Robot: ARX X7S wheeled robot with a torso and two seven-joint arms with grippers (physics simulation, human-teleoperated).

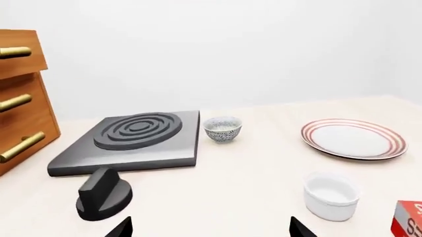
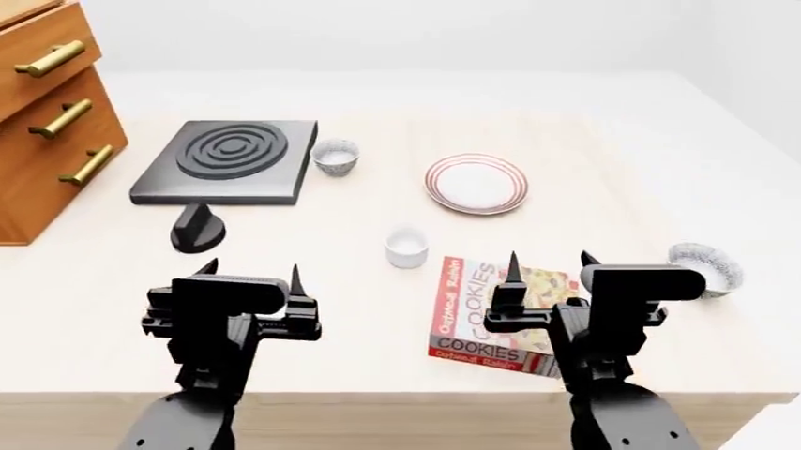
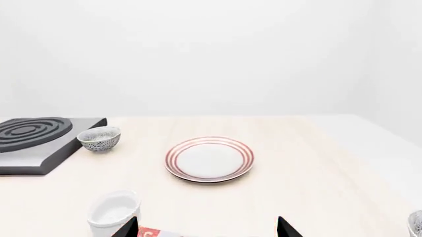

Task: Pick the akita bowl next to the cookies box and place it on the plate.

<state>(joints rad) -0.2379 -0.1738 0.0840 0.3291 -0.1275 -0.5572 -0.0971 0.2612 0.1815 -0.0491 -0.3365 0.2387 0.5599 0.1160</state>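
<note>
- Since two look-alike speckled bowls stand on the table (image 2: 626, 150), the first thing to settle is which one counts: the akita bowl (image 2: 704, 267) for this task sits at the right side of the head view, near the right edge of the cookies box (image 2: 501, 316) but not touching it, upright and open side up.
- The other speckled bowl (image 2: 336, 156) stands just beside the stove plate (image 2: 228, 159), well apart from the box, so it is not the one wanted; the plain white cup (image 2: 407, 247) lies between box and plate and is also to be left alone.
- The plate (image 2: 476, 184) lies flat and bare, further back on the table and to the left of the target bowl.
- The right gripper (image 2: 549, 266) hovers over the cookies box with its fingers spread wide and nothing between them; the left gripper (image 2: 250, 274) hangs over bare table, equally wide and empty.
- The bowl looks like thin glazed ceramic: probably light, rigid, smooth enough to slip, and liable to chip if knocked or dropped.
- I judge the best hold to be across the rim, one finger inside and one outside the wall, closing gently.
- The right arm is nearer, so it seems the natural one to reach.
- Only a sliver of the target bowl shows in the right wrist view, at the frame's edge.
</note>
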